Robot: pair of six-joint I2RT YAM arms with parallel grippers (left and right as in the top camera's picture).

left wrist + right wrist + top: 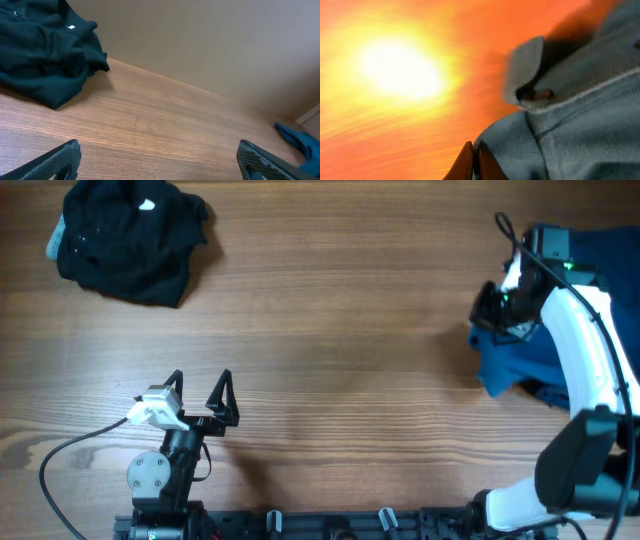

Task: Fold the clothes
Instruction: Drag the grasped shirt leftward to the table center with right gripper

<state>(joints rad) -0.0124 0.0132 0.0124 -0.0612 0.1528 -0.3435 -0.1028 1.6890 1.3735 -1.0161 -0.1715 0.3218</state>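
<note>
L pincer (198, 387): wide open | L arm (165, 465): tucked | R pincer (492, 308): closed | R arm (585, 360): extended fwd

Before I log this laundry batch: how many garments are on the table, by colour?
Black garment: 1
Blue polo shirt: 1
Darker blue cloth behind it: 1, possibly the same shirt
Total: 2 sure, perhaps 3
</note>
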